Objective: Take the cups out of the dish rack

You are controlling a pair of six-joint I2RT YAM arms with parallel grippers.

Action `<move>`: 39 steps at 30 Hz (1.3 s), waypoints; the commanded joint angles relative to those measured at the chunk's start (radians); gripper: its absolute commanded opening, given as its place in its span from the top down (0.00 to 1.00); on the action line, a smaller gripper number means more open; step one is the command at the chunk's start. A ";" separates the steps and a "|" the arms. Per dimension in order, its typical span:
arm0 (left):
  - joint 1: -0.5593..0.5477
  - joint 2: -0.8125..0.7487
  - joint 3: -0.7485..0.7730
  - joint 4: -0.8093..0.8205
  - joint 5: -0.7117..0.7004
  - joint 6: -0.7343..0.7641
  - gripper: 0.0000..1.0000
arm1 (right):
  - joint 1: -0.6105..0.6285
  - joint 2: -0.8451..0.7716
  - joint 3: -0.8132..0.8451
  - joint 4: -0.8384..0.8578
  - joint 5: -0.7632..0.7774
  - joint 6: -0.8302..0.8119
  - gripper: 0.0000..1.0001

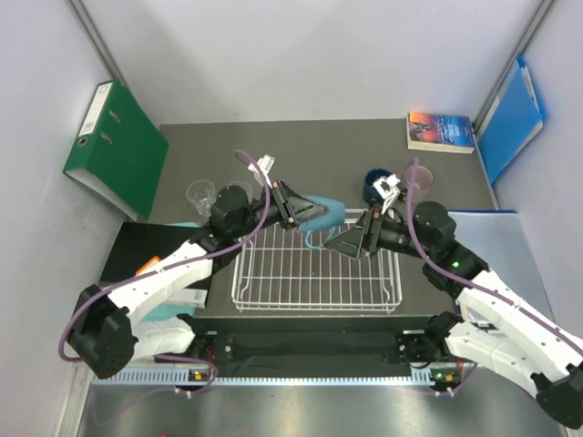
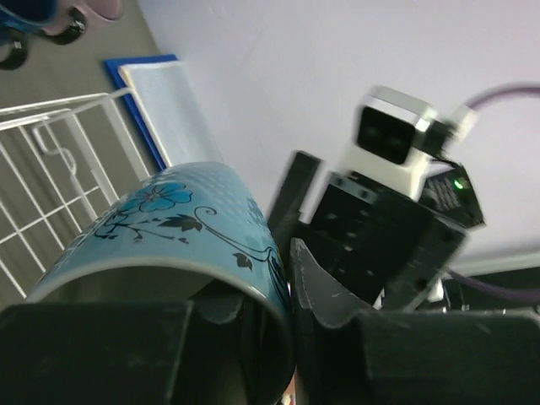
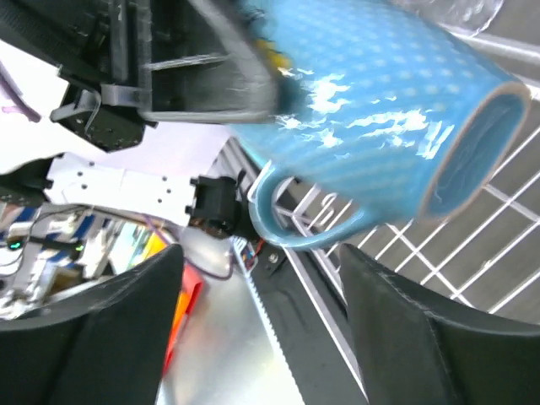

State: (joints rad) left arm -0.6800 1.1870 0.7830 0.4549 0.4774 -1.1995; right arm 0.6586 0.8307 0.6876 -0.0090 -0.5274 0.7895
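Observation:
My left gripper (image 1: 293, 208) is shut on the rim of the light teal-blue mug (image 1: 321, 215) and holds it tilted above the far edge of the white wire dish rack (image 1: 314, 287). In the left wrist view one finger is inside the mug (image 2: 169, 224) and one outside; the gripper (image 2: 283, 295) clamps the wall. My right gripper (image 1: 353, 240) is open just right of the mug; in the right wrist view its fingers (image 3: 422, 337) straddle the space below the mug's handle (image 3: 287, 228). The navy mug (image 1: 376, 187) and pink mug (image 1: 417, 182) stand back right, two clear tumblers (image 1: 200, 193) back left.
A green binder (image 1: 114, 150) leans at the far left. A book (image 1: 441, 131) and a blue folder (image 1: 510, 118) lie at the far right. A black binder (image 1: 146, 250) lies left of the rack. The rack's grid (image 3: 472, 245) holds no cups.

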 commanded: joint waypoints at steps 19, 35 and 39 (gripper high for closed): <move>0.022 0.617 1.042 -1.103 -0.597 0.586 1.00 | -0.005 -0.107 0.213 -0.558 0.432 -0.249 0.20; 0.137 1.172 1.590 -1.431 -0.639 0.572 1.00 | -0.005 -0.107 0.260 -0.680 0.507 -0.231 0.21; 0.148 1.212 1.627 -1.452 -0.609 0.560 1.00 | -0.005 -0.093 0.259 -0.683 0.515 -0.230 0.21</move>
State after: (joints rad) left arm -0.5343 2.4134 2.3116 -0.9943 -0.1574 -0.6289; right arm 0.6586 0.7319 0.9001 -0.6888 -0.0372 0.5606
